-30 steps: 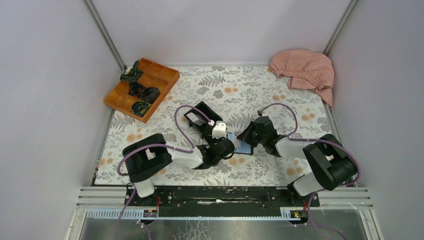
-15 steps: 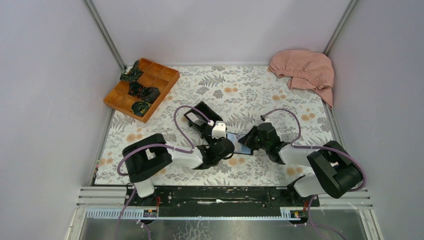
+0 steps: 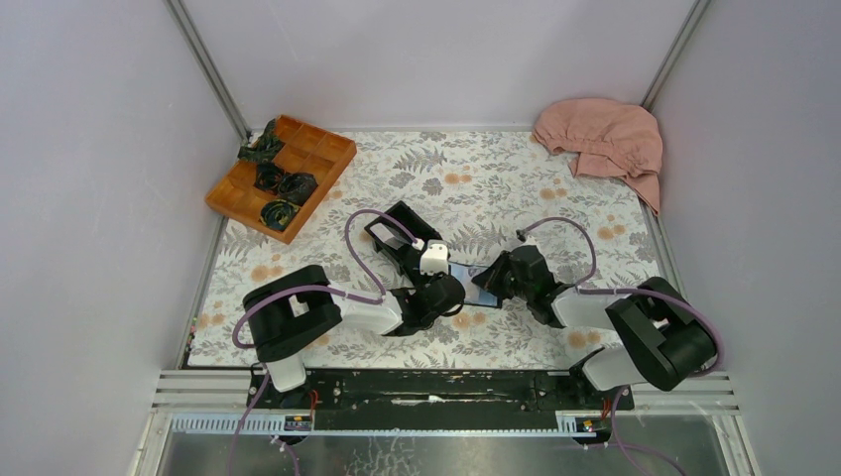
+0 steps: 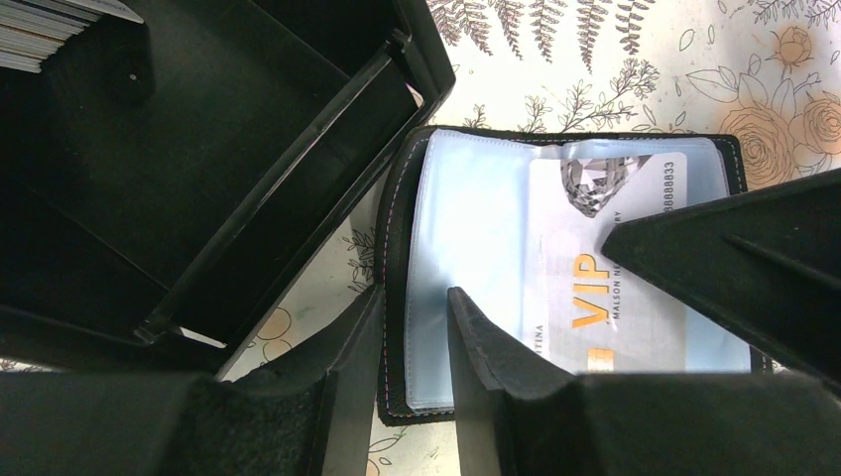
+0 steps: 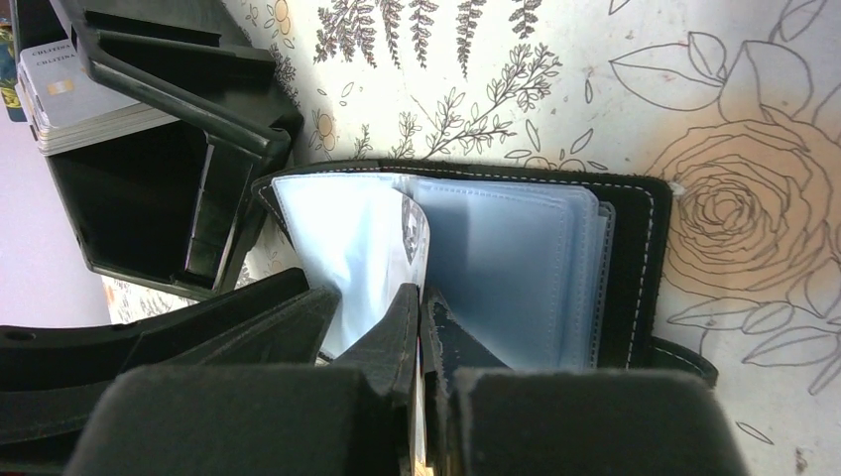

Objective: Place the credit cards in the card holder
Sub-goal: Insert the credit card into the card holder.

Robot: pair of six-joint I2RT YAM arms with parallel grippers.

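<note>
The card holder (image 4: 476, 198) lies open on the floral mat, blue-grey pockets up, beside a black box (image 4: 198, 178). My left gripper (image 4: 417, 297) is partly open over the holder's left edge, one finger outside the black cover and one on the clear sleeve. A white credit card (image 4: 615, 297) printed "VIP" lies partly inside a sleeve, and my right gripper (image 5: 421, 293) is shut on its near edge. From above, the left gripper (image 3: 448, 283) and right gripper (image 3: 488, 281) meet over the card holder (image 3: 473, 283). More credit cards (image 5: 69, 99) are stacked in the box.
The black box (image 3: 397, 238) stands just behind the left gripper, touching the holder's corner. An orange divided tray (image 3: 281, 177) with dark bundles sits at the back left. A pink cloth (image 3: 603, 139) lies at the back right. Grey walls enclose the mat.
The right arm's wrist and elbow have shifted a little to the right and nearer, keeping the card at the holder. The left arm has not moved.
</note>
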